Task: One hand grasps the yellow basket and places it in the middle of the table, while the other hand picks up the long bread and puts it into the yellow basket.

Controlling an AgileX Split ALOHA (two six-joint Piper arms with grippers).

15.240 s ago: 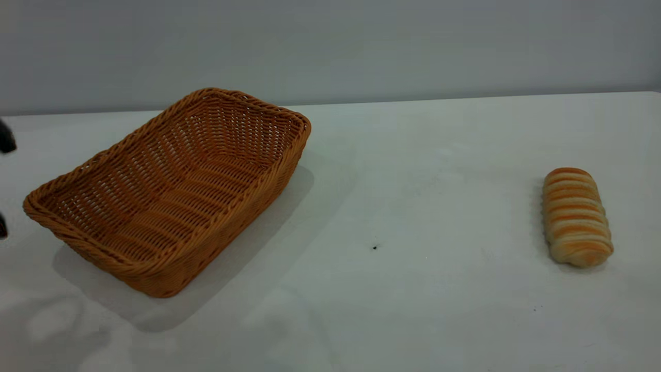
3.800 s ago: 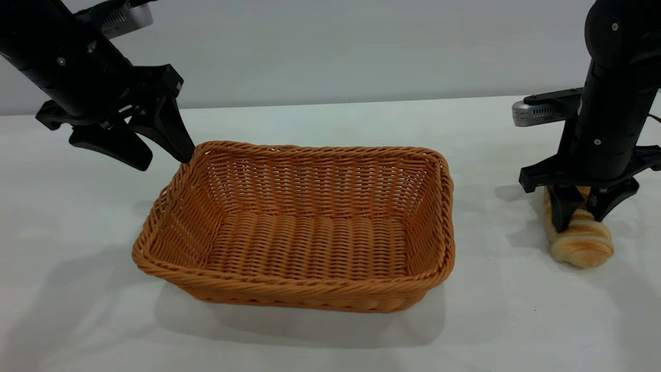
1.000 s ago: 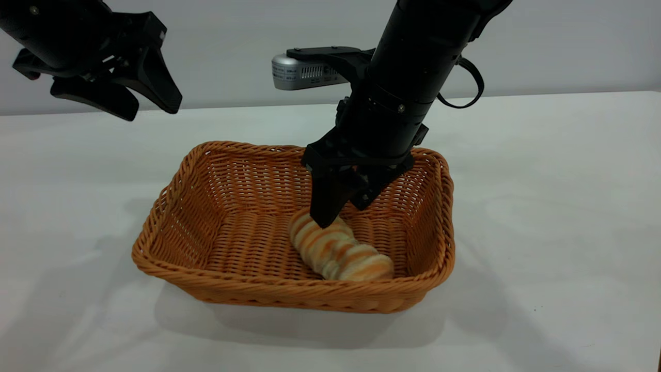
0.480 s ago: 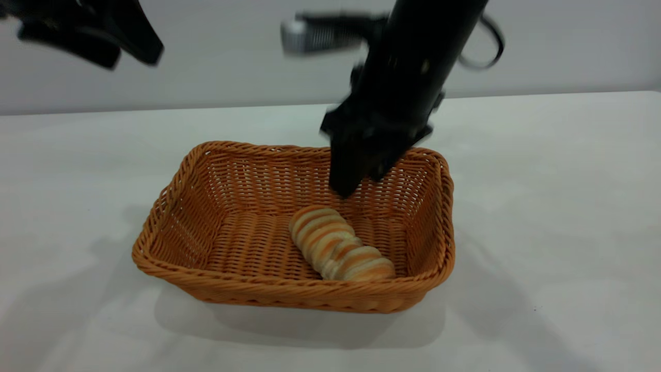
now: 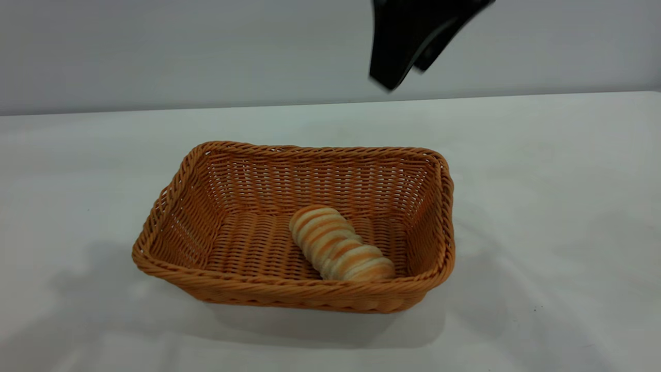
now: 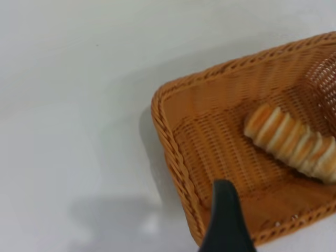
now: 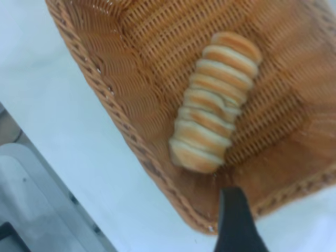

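Long bread (image 5: 341, 244): lying loose on the floor of the yellow basket (image 5: 196, 279) at mid-table (image 5: 542, 181), well below the right gripper (image 5: 405, 72). Right gripper: has risen clear since half a second ago, empty, fingers parted. Left gripper: gone from the exterior view; open and empty.

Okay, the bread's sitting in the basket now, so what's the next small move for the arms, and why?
Probably just retreat: lift the right tool on up and back to its own side. The long bread lies loose on the floor of the yellow basket, nothing gripping it, and the basket sits mid-table. The right tool hangs high above the basket's far rim, and the left arm is out of the exterior view.
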